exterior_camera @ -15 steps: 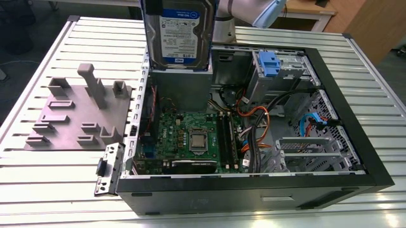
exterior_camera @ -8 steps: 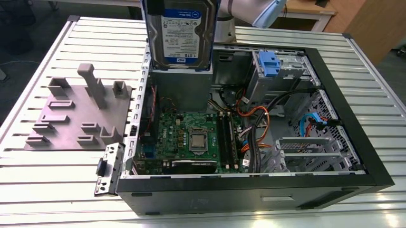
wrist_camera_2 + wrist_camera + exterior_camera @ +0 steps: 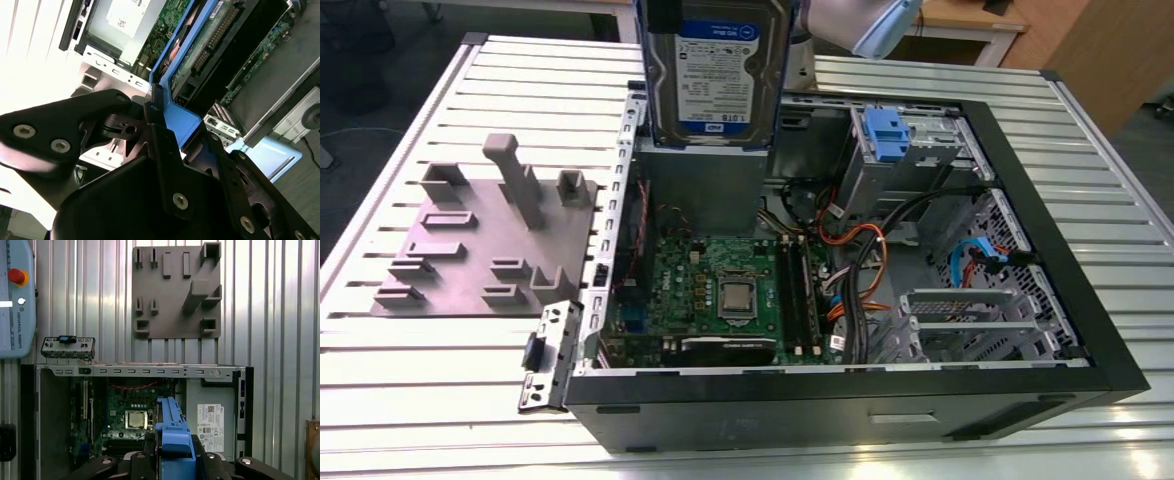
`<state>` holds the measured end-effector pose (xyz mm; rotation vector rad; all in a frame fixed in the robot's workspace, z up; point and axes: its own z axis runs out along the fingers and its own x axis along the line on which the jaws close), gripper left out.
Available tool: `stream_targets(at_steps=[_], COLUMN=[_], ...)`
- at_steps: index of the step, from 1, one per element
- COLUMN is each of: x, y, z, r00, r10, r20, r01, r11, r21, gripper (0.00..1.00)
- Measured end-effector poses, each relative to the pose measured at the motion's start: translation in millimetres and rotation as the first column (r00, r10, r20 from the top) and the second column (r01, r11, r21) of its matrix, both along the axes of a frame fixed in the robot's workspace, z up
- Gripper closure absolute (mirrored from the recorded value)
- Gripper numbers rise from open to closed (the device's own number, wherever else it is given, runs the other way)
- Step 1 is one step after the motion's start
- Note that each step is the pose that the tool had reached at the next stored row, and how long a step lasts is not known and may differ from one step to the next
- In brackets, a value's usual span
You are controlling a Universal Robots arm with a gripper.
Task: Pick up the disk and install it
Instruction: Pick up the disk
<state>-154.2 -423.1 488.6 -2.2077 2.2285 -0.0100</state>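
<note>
Jaws clamp the disk point(image 3: 714, 70) (upright) above the case point(image 3: 854, 415).

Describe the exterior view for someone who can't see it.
A flat silver-grey metal hard drive with a white-and-blue label hangs upright above an open black computer case on a slatted metal table, beside a grey plastic fixture board.

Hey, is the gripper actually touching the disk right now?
Touching. In the second wrist view the gripper clamps the blue bracket of the disk from both sides, with no gap; the exterior view shows it held above the computer case.
</note>
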Motion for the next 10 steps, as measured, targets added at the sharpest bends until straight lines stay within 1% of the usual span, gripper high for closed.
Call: stream_targets(at_steps=[2,5,10], x=[2.2,3.2,4.5], y=[0.0,-0.7,-6.3], z=[-0.3,-0.7,-2.2], r00=[1.0,1.0,1.0], r10=[0.0,0.0,0.0], r20=[0.0002,0.0007,0.0011], r01=[0.0,0.0,0.0], r11=[1.0,1.0,1.0], r21=[0.0001,0.0,0.0001], gripper=[0.64,0.64,0.64])
